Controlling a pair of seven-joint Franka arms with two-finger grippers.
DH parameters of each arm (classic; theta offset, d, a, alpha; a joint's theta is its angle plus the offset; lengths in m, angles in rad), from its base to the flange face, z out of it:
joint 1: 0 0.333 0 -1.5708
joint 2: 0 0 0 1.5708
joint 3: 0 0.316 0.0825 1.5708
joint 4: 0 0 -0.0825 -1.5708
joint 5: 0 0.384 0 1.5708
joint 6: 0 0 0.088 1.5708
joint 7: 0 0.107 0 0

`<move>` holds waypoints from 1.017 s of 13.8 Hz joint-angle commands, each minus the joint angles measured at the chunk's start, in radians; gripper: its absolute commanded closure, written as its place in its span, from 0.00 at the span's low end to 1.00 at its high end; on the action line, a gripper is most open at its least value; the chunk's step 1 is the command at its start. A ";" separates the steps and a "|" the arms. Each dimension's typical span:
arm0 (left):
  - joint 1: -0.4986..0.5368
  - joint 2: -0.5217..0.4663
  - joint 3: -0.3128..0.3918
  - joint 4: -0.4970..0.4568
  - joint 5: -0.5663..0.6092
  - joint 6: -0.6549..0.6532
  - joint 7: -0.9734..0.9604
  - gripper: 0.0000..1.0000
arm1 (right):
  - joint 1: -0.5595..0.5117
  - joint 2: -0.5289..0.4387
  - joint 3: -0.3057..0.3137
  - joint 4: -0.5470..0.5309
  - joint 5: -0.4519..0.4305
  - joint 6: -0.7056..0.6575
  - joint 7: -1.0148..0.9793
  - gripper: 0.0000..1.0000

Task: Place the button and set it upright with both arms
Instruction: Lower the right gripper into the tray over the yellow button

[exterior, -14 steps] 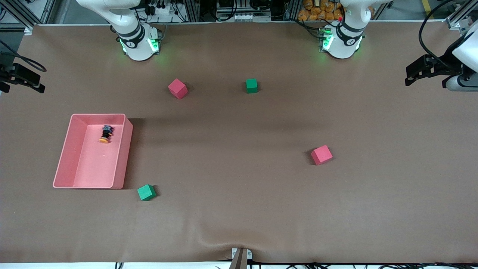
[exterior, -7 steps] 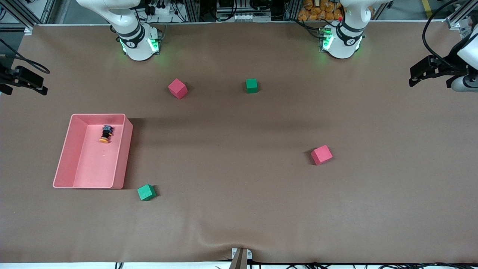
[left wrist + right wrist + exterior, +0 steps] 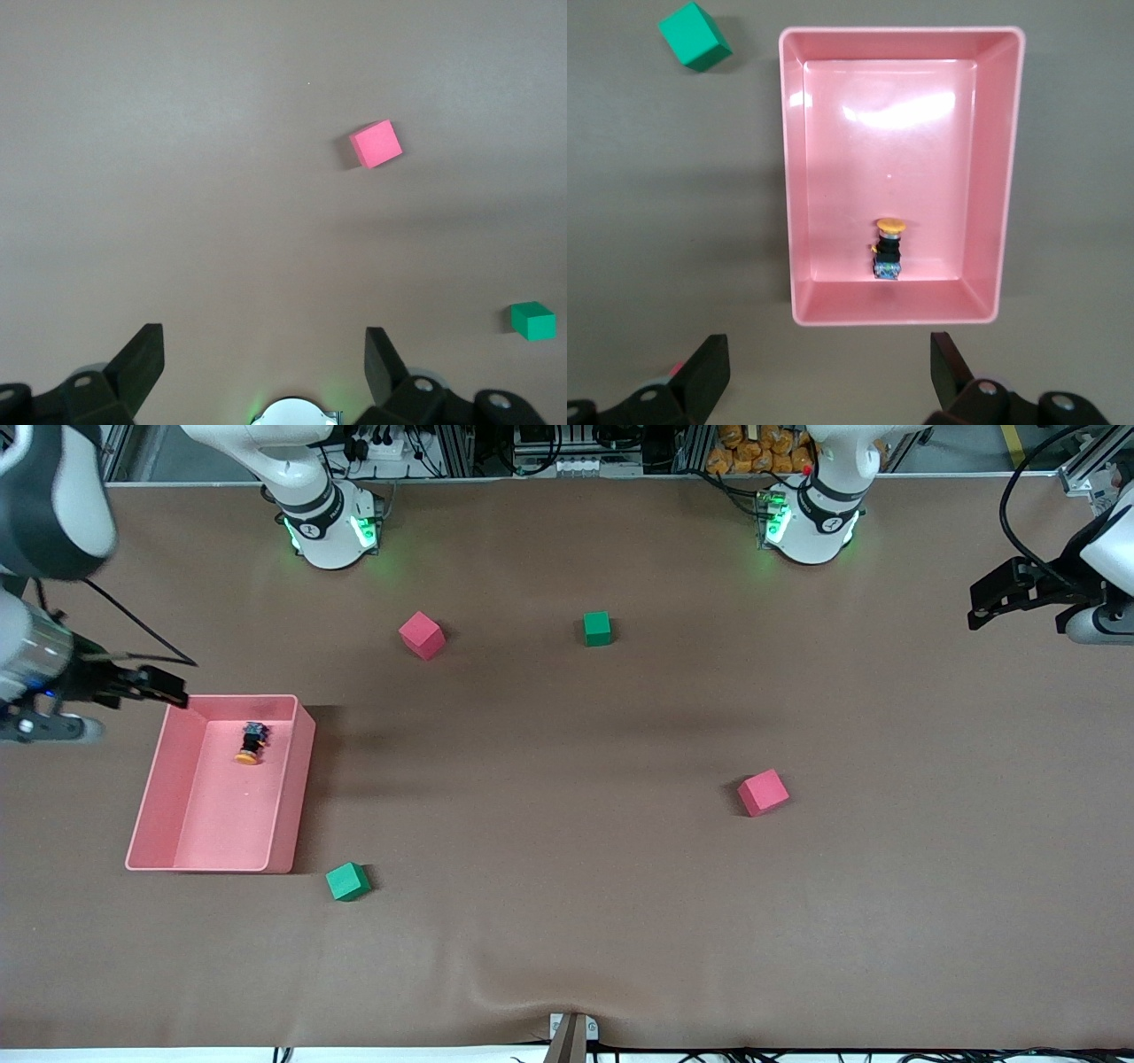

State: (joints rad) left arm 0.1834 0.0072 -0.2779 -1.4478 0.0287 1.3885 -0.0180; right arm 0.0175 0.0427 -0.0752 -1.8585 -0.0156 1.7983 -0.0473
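Button untouched, both grippers' fingers wide

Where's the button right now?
The button lies on its side inside the pink tray, at the right arm's end of the table, in the tray's part farther from the front camera.

Both arms run off the front view's edges, and the button's body detail is clear in the right wrist view.
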 commanded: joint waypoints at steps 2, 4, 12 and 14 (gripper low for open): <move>0.010 -0.007 -0.006 0.000 0.008 -0.013 0.030 0.00 | -0.024 -0.015 0.008 -0.142 -0.017 0.163 -0.044 0.00; 0.010 -0.007 -0.004 0.001 0.005 -0.011 0.032 0.00 | -0.051 0.026 0.009 -0.145 -0.017 0.199 -0.097 0.00; 0.011 -0.004 -0.001 0.006 0.002 -0.005 0.032 0.00 | -0.070 0.103 0.009 -0.295 -0.014 0.453 -0.170 0.00; 0.011 0.002 -0.001 0.006 0.002 -0.003 0.032 0.00 | -0.062 0.103 0.008 -0.297 -0.014 0.455 -0.170 0.00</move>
State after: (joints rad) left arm 0.1845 0.0075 -0.2760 -1.4481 0.0287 1.3888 -0.0170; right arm -0.0422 0.1689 -0.0744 -2.1320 -0.0161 2.2382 -0.2070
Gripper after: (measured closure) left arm 0.000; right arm 0.000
